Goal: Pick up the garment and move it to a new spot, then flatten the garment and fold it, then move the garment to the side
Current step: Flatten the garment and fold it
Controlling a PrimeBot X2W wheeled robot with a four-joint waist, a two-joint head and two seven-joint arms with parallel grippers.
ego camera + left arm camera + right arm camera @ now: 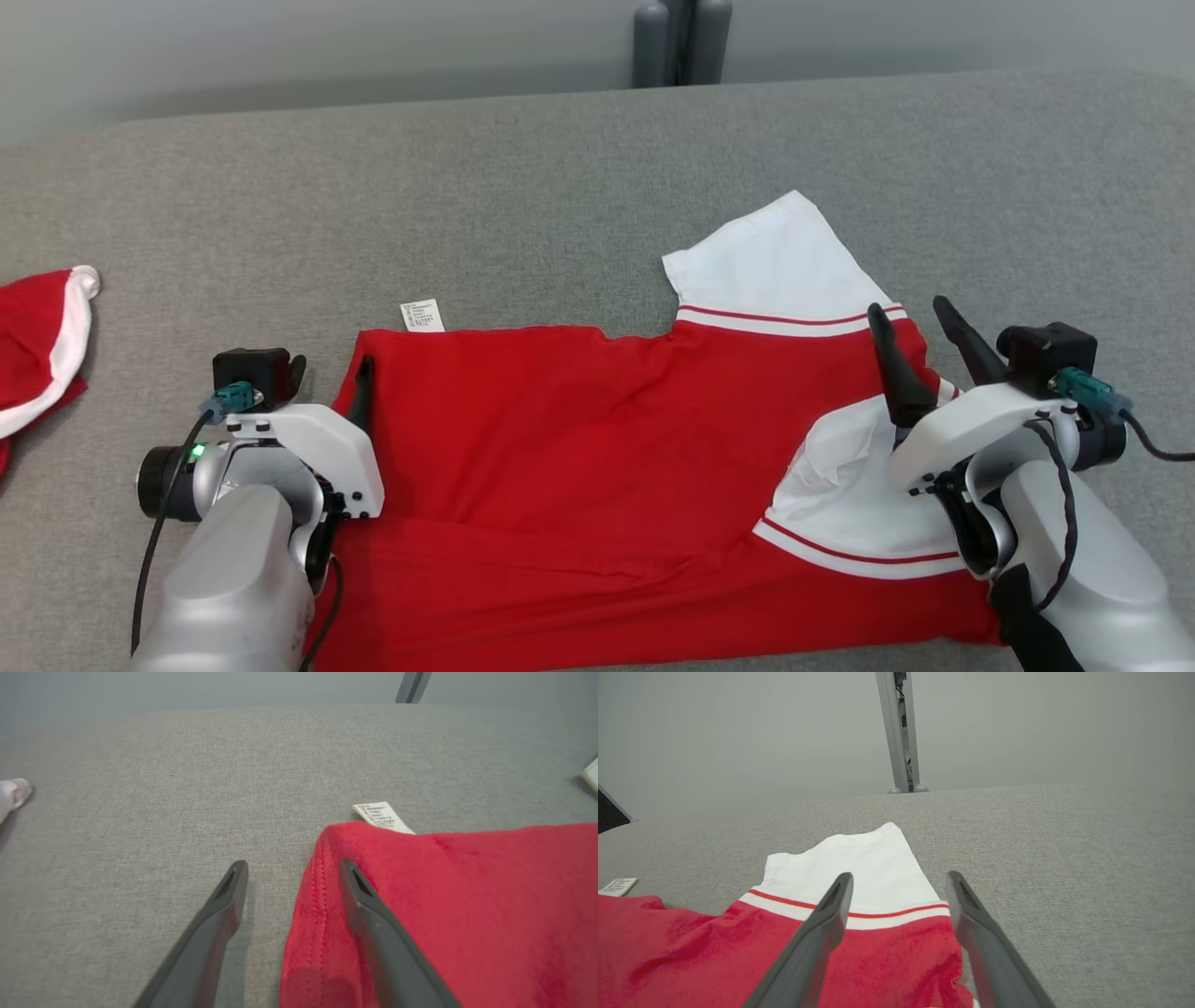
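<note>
The garment, a red shirt with white sleeves, lies spread on the grey table, folded along its far edge. One white sleeve sticks out at the far right, and a white label pokes out at the far left corner. My left gripper is open at the garment's left edge: one finger rests over the red cloth, the other over bare table. My right gripper stands open above the garment's right edge, beside the sleeve's red stripe. Neither holds anything.
Another red and white piece of cloth lies at the table's left edge. Grey posts stand behind the far edge of the table. Bare grey table surface stretches beyond the garment and to its right.
</note>
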